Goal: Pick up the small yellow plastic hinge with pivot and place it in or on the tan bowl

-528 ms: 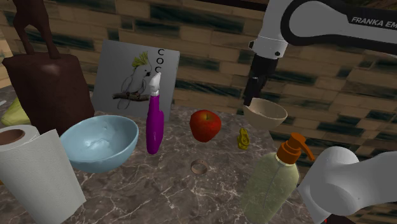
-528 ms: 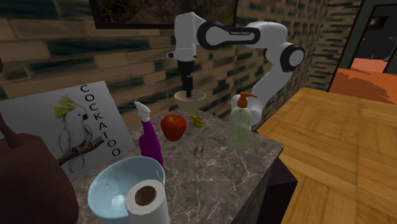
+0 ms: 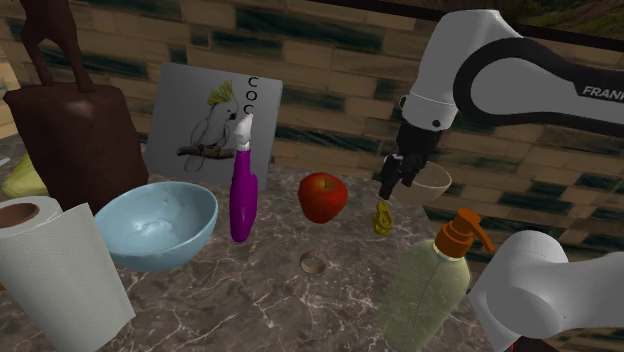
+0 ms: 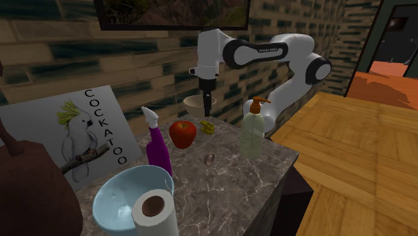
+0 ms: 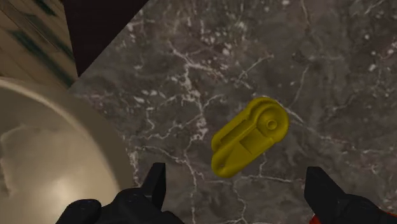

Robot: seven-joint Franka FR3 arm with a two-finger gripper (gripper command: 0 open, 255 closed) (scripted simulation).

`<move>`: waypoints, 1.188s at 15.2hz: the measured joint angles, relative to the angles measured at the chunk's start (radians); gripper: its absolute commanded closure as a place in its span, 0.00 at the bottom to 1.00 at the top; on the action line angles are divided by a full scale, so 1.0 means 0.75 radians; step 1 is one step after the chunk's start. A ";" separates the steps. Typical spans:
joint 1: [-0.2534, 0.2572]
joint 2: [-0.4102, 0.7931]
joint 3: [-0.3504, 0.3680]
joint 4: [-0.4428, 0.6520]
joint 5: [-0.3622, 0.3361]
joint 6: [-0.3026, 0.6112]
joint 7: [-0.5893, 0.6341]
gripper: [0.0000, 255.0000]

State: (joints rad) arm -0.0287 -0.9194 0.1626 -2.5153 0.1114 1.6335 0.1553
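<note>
Claw (image 3: 386,190) (image 4: 208,112) (image 5: 235,179) is released, fingers (image 5: 156,181) spread wide and gripping nothing, hanging above the marble counter (image 5: 191,76). Yellow hinge (image 5: 248,137) (image 3: 381,218) (image 4: 208,126) lies flat on the counter right below me, in line with the gap between my fingers and untouched. Tan bowl (image 5: 51,159) (image 3: 434,180) (image 4: 191,102) stands just beside one finger, near the hinge but apart from it.

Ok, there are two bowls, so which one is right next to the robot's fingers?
The small tan bowl, close beside the open fingers above the yellow hinge. The bigger blue bowl sits far off, by the paper towel roll.
</note>
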 measured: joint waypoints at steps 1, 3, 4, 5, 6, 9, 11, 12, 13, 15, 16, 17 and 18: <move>-0.002 -0.029 0.029 -0.028 0.026 0.007 0.056 0.00; 0.004 -0.102 0.101 -0.112 0.091 0.035 0.180 0.00; 0.004 -0.125 0.119 -0.140 0.109 0.046 0.216 0.00; 0.006 -0.141 0.132 -0.165 0.122 0.058 0.237 0.00; 0.007 -0.145 0.140 -0.184 0.130 0.074 0.247 0.00; 0.014 -0.152 0.162 -0.245 0.150 0.129 0.259 0.00; 0.017 -0.148 0.172 -0.290 0.160 0.177 0.257 0.00; 0.019 -0.149 0.175 -0.301 0.163 0.188 0.258 0.00; 0.020 -0.152 0.176 -0.306 0.164 0.190 0.258 0.00; 0.021 -0.154 0.177 -0.309 0.165 0.192 0.258 0.00; 0.021 -0.154 0.177 -0.310 0.166 0.192 0.259 0.00; 0.021 -0.154 0.177 -0.310 0.166 0.192 0.259 0.00; 0.021 -0.154 0.177 -0.310 0.166 0.192 0.259 0.00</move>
State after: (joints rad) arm -0.0126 -1.0350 0.2952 -2.7479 0.2357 1.7777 0.3492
